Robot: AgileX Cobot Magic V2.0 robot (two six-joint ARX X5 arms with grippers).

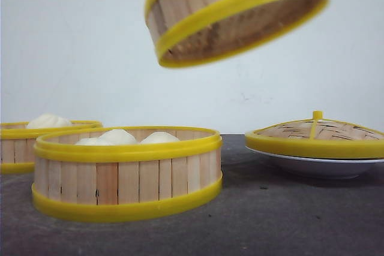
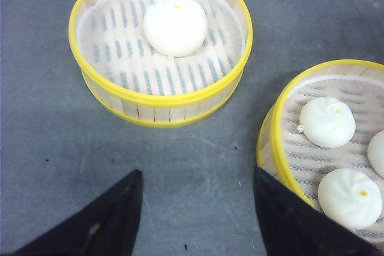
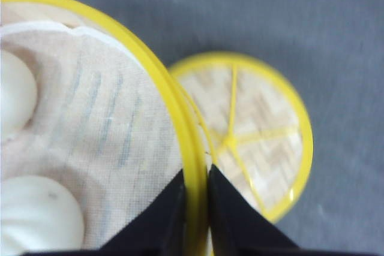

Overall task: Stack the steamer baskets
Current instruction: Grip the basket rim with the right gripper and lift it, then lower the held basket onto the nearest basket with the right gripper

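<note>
At far left in the front view, partly hidden behind its neighbour, a steamer basket with one bun [image 1: 48,131], resting on the dark table [image 1: 288,220]. Just right of it and nearer the camera, a second basket on the table [image 1: 127,172], holding several buns and open at the top, most likely the base on which the stack is meant to grow. From the left wrist view, left gripper [image 2: 197,211] spread wide and empty, hovering above bare table with the one-bun basket [image 2: 161,46] ahead of the fingertips and the fuller basket [image 2: 327,148] just beside one finger, perhaps touching it; apparently parked there, or waiting for its own turn to grasp. Further right and high in the front view, a third basket held in the air [image 1: 237,13], tilted, well above the table, presumably lifted for carrying over and setting down on another basket. In the right wrist view, right gripper [image 3: 195,193] pinching the yellow rim and wall of this lifted basket [image 3: 90,124], one finger inside over the liner near two buns, the other outside. At far right, a woven lid [image 1: 317,136] sitting on a white plate [image 1: 312,165], set aside, probably for capping the finished stack.
</note>
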